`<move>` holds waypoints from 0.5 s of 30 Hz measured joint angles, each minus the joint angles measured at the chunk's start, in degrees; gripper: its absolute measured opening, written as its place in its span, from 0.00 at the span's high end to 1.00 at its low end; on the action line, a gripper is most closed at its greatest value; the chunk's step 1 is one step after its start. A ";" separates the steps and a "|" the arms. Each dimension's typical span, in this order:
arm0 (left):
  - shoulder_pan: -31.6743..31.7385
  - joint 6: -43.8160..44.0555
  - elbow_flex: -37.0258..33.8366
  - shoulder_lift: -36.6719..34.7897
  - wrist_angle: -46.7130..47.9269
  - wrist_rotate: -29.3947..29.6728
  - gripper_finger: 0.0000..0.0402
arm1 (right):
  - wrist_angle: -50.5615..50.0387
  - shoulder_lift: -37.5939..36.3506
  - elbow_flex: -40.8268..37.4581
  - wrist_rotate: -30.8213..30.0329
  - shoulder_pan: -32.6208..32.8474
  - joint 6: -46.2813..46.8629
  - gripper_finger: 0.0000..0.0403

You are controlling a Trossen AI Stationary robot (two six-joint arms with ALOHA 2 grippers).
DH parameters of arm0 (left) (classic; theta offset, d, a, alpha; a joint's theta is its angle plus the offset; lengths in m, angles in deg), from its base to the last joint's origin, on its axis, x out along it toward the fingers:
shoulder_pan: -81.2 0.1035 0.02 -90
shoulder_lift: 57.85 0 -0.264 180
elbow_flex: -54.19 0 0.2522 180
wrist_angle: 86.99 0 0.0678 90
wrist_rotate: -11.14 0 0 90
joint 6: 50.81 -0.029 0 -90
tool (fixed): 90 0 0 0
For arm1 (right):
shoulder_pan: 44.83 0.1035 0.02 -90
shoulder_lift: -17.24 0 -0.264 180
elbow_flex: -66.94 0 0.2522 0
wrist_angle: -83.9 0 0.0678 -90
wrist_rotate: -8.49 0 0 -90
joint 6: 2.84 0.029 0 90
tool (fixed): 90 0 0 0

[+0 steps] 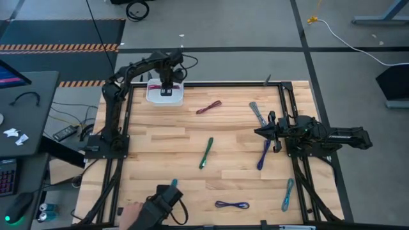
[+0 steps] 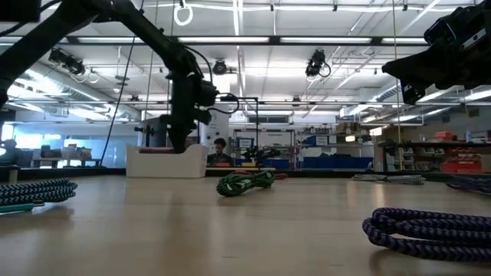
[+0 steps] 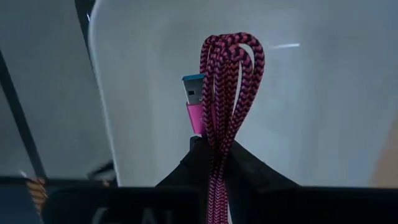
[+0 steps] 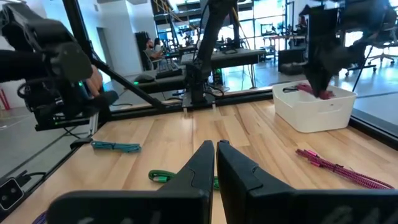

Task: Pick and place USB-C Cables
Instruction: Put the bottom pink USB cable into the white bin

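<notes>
while hovering over the white bin (image 1: 167,95) at the desk's (image 1: 166,140) far left corner, the left end effector (image 3: 214,146) is pinching a folded maroon cable (image 3: 227,99), its loops and plug dangling inside the bin's walls. if the fingers are opening too high or off centre, i judge the bundle could be catching the rim and spilling out. further right, another maroon cable (image 1: 209,107), a green one (image 1: 206,153), a grey one (image 1: 257,113) and a purple one (image 1: 264,155) are lying loose on the desk. the right end effector (image 4: 216,149) is waiting at the right edge, fingers pressed together, holding nothing.
</notes>
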 joint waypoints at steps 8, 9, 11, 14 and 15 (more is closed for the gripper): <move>-1.09 -5.80 -6.45 -0.04 -9.05 2.29 0.90 | -0.01 0.00 0.00 0.00 0.00 0.02 0.94; -1.34 -5.76 -6.60 -0.04 -9.05 2.92 0.88 | -0.02 0.00 0.02 -0.02 -0.02 0.02 0.94; -1.82 -4.97 -6.63 -0.04 -9.13 4.16 0.85 | -0.01 0.00 0.00 0.00 0.00 0.02 0.94; -2.32 -4.18 -6.61 -0.11 -9.00 4.29 0.77 | -0.02 0.00 0.00 -0.02 -0.02 0.02 0.94; -2.44 -4.02 -6.62 -0.16 -8.86 4.42 0.74 | -0.02 0.00 0.02 0.00 0.00 0.02 0.94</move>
